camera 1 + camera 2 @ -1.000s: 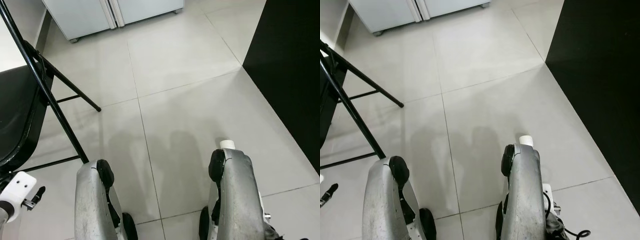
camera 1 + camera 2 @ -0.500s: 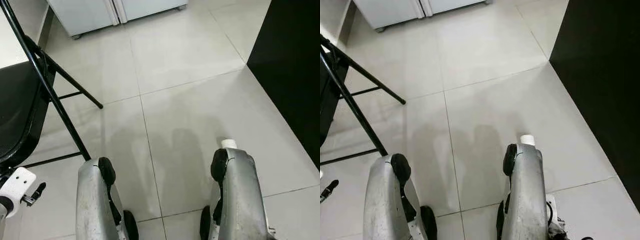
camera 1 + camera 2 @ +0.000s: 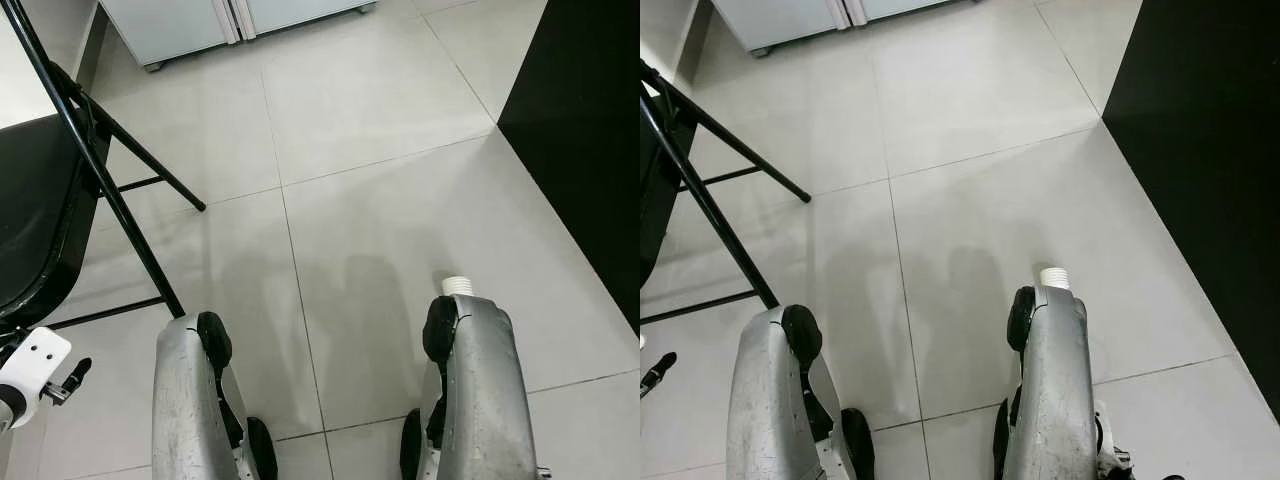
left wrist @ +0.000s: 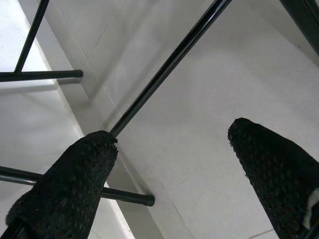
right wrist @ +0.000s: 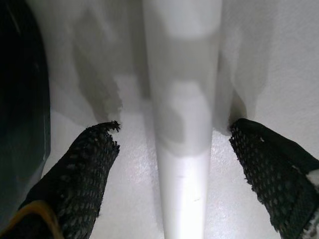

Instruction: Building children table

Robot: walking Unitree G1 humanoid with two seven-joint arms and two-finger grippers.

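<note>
A white tapered table leg (image 5: 182,124) runs lengthwise between the two black fingers of my right gripper (image 5: 174,149). The fingers stand wide apart, with a gap on either side of the leg. The leg's threaded white end (image 3: 457,286) pokes out just beyond my own right leg (image 3: 475,390), which stands over the tiled floor. My left leg stands the same way. My left gripper (image 4: 172,149) is open with nothing between its fingers, and the thin black bars of a chair frame (image 4: 164,69) lie past it.
A black folding chair (image 3: 40,220) stands at the left, its legs reaching onto the pale tiles (image 3: 380,180). A white cabinet (image 3: 200,25) is at the far end. A tall black surface (image 3: 590,120) bounds the right. A white fitting (image 3: 30,365) shows at lower left.
The head view has shifted a little over the floor. My left arm and the white leg keep the same place relative to me, but my right gripper has moved and turned a little.
</note>
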